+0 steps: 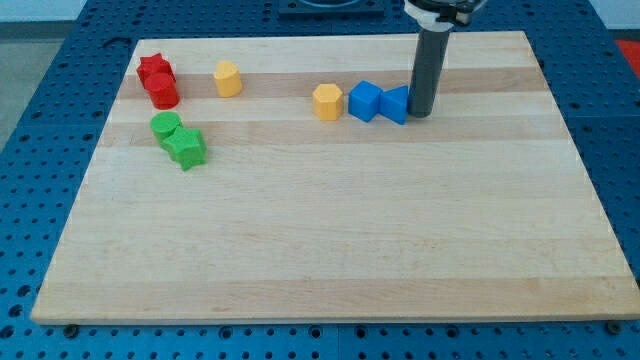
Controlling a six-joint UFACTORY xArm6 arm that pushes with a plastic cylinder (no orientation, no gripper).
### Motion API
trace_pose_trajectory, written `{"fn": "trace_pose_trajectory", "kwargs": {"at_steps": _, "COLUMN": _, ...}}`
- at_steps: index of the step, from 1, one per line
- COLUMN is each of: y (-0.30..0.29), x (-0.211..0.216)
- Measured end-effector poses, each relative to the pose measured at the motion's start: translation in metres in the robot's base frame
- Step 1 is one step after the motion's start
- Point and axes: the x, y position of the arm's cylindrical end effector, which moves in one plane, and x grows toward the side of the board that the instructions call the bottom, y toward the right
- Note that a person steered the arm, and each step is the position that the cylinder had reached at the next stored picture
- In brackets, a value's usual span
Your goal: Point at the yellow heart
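The yellow heart lies near the view's top left of the wooden board. My tip rests on the board far to its right, touching the right side of a blue block. A blue cube and a yellow hexagonal block sit in a row to the left of that block, between my tip and the heart.
A red star and a red cylinder sit left of the heart. A green cylinder and a green star lie below them. The board rests on a blue perforated table.
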Motion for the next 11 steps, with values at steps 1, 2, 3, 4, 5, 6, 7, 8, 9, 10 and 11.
{"fn": "trace_pose_trajectory", "kwargs": {"at_steps": 1, "y": -0.009, "x": -0.001}}
{"fn": "trace_pose_trajectory", "kwargs": {"at_steps": 2, "y": -0.019, "x": -0.006}}
{"fn": "trace_pose_trajectory", "kwargs": {"at_steps": 3, "y": -0.028, "x": -0.013}}
{"fn": "trace_pose_trajectory", "kwargs": {"at_steps": 4, "y": -0.027, "x": -0.010}}
{"fn": "trace_pose_trajectory", "kwargs": {"at_steps": 5, "y": -0.012, "x": 0.000}}
{"fn": "trace_pose_trajectory", "kwargs": {"at_steps": 6, "y": 0.009, "x": -0.019}}
{"fn": "trace_pose_trajectory", "kwargs": {"at_steps": 7, "y": 0.018, "x": -0.063}}
{"fn": "trace_pose_trajectory", "kwargs": {"at_steps": 8, "y": -0.008, "x": -0.104}}
{"fn": "trace_pose_trajectory", "kwargs": {"at_steps": 9, "y": -0.081, "x": -0.128}}
{"fn": "trace_pose_trajectory", "kwargs": {"at_steps": 10, "y": -0.162, "x": -0.129}}
{"fn": "trace_pose_trajectory", "kwargs": {"at_steps": 11, "y": -0.214, "x": -0.128}}
